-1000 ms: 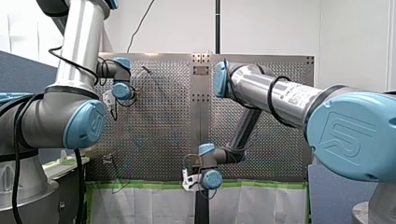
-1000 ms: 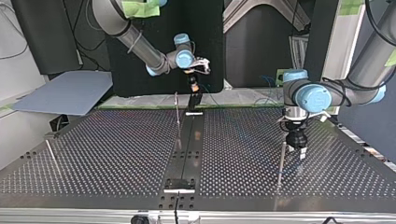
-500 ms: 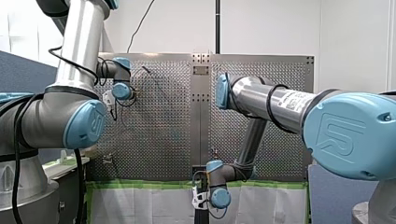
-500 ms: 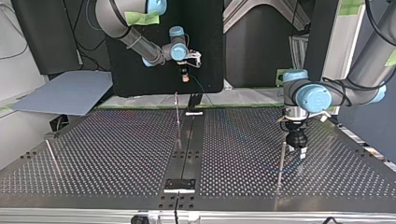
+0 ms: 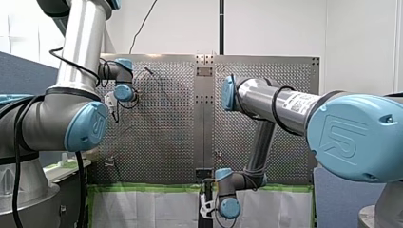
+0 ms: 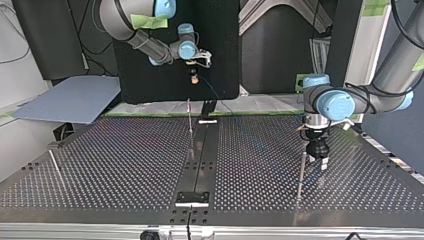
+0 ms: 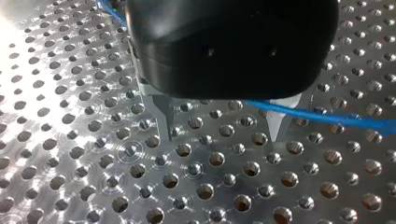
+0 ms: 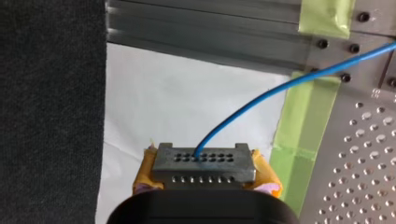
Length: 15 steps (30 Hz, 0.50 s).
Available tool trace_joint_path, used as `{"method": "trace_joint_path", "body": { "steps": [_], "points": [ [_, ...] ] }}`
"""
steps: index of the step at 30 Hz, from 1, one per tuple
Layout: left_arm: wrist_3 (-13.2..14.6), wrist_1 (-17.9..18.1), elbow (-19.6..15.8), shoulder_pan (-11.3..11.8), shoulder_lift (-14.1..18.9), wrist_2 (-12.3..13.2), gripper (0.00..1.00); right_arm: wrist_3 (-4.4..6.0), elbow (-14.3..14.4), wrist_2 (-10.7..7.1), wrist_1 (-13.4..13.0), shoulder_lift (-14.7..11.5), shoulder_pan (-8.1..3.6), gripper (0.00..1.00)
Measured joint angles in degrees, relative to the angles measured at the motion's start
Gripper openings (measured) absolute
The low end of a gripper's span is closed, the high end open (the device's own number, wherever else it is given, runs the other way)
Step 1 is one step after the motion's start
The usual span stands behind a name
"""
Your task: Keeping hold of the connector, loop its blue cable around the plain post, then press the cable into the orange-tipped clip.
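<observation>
Retreated off the table (image 6: pixel 100 165), my right tool (image 6: pixel 193 79) grips the connector (image 8: pixel 204 161).

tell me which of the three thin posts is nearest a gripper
The post at the top view's right, close beside my left gripper; the middle post and the left post have none beside them.
</observation>
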Motion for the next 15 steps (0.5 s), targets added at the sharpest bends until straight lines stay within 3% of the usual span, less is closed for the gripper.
{"method": "trace_joint_path", "body": {
  "steps": [15],
  "points": [
    [-0.28, 0.03, -0.01, 0.07, -0.01, -0.1, 0.99, -0.04, 8.18, 0.39, -8.24, -6.89, -1.93, 0.0]
  ]
}}
